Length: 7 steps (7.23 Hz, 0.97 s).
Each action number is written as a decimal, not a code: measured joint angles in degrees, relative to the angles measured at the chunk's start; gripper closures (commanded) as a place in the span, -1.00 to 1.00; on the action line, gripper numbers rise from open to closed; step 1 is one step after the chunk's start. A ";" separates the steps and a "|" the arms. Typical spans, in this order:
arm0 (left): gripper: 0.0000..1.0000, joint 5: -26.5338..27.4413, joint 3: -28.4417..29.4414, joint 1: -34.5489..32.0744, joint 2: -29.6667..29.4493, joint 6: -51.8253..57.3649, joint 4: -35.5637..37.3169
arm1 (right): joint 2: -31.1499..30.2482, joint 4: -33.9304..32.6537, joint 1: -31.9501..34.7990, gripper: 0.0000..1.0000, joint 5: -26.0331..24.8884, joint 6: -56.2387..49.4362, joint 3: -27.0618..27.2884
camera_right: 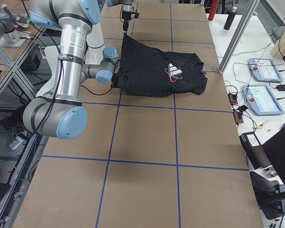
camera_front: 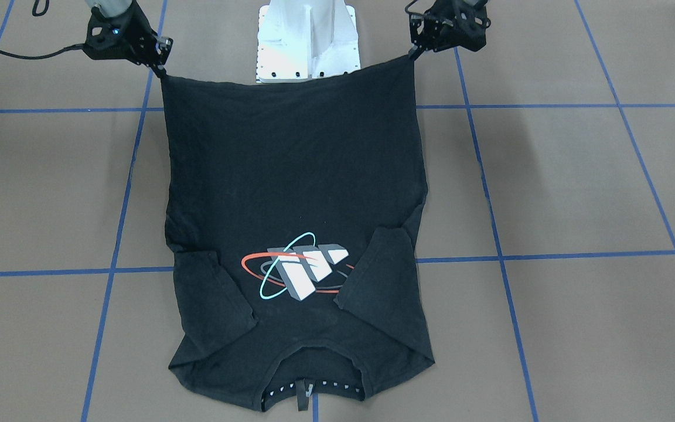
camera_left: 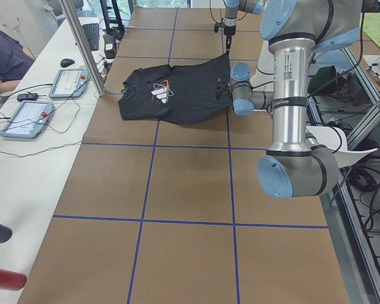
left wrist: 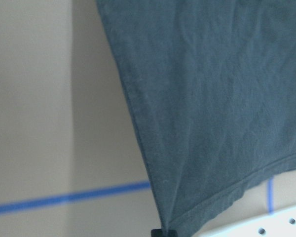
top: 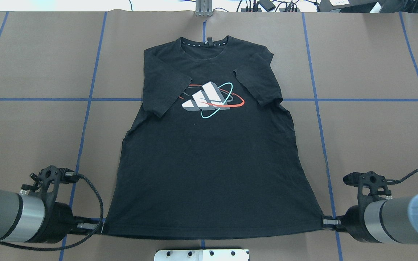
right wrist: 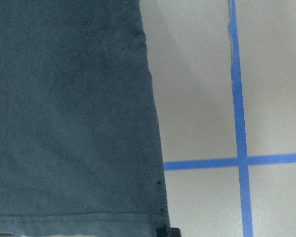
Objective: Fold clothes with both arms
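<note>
The black T-shirt (top: pixel 209 159) lies print-up, collar at the far side, both sleeves folded in beside the block print (top: pixel 209 98). My left gripper (top: pixel 100 229) is shut on the near hem corner on its side; it also shows in the front view (camera_front: pixel 413 54). My right gripper (top: pixel 323 223) is shut on the other hem corner, seen too in the front view (camera_front: pixel 160 71). The hem is stretched taut between them and raised off the table, as the left side view of the shirt (camera_left: pixel 183 92) shows. The wrist views show the pinched corners (left wrist: pixel 170 224) (right wrist: pixel 160 224).
The white pedestal base (top: pixel 201 255) sits just behind the hem. Blue tape lines (top: pixel 85 99) grid the brown table. A metal post (top: pixel 203 9) stands beyond the collar. Tablets and cables (camera_right: pixel 263 71) lie on the side bench.
</note>
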 measured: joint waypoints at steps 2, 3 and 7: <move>1.00 -3.82 -2.79 1.36 0.36 -1.74 0.00 | -1.88 0.01 -1.83 1.00 4.54 -0.03 5.98; 1.00 -4.59 -3.28 1.66 -0.15 -3.64 -0.01 | -2.10 -0.08 -1.41 1.00 5.65 -0.03 7.80; 1.00 -4.59 2.46 -5.87 -4.97 -4.72 0.19 | -0.03 -0.49 11.10 1.00 6.36 -0.69 3.05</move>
